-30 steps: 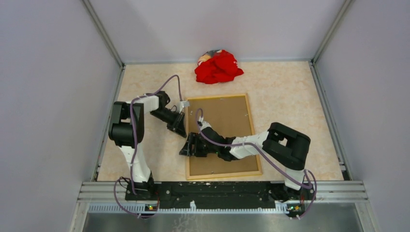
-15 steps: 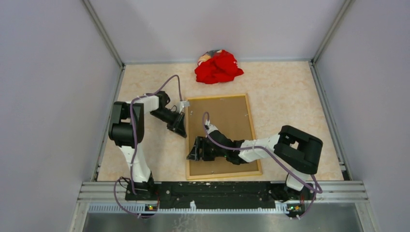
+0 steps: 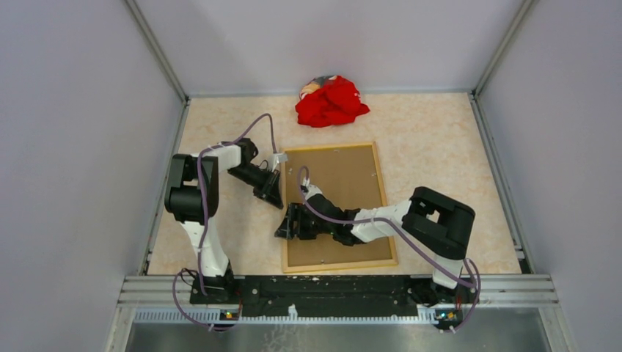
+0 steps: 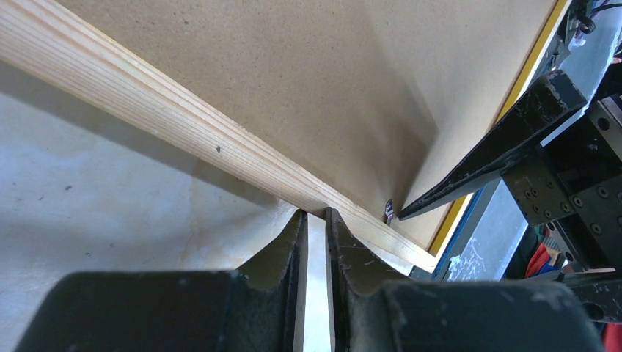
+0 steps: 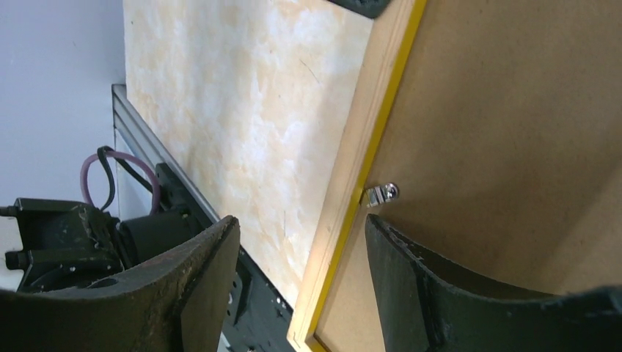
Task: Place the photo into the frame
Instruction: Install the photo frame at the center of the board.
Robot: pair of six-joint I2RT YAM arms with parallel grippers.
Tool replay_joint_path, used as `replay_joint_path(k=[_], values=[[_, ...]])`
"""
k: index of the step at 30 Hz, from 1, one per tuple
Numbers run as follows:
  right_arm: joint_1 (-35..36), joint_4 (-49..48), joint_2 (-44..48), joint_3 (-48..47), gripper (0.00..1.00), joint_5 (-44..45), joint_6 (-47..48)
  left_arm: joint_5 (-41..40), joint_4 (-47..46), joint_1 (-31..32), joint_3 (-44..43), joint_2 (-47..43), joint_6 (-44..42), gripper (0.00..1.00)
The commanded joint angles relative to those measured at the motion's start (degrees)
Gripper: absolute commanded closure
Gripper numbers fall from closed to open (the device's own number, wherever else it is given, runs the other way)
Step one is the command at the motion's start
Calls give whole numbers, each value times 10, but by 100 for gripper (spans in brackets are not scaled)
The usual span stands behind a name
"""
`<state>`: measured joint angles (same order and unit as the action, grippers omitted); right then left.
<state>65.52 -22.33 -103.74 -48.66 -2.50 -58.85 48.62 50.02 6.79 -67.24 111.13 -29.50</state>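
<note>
seemingly late on: backing seated in face-down frame, photo unseen; left tool pressed together at its edge, right tool spread astride the rail, clip likely yet to turn.

Table: beige marbled top, walled on three sides. Frame lies on it near the middle, pale wood back up, with the brown backing panel inside its rails. Red cloth sits bunched at the far edge, well apart from the frame.
</note>
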Motion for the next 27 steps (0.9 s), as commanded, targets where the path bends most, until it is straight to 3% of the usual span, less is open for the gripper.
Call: replay_joint_path(k=[1,11,27], values=[[5,19,-21,-23,36,41,21,-11,-23,6,-6,-18,-15,81],[4,40,-19,-30,37,79,37,-12,-22,7,-4,-18,-17,82],[5,20,-53,-46,38,29,27,-14,-22,10,-2,-23,-20,82]])
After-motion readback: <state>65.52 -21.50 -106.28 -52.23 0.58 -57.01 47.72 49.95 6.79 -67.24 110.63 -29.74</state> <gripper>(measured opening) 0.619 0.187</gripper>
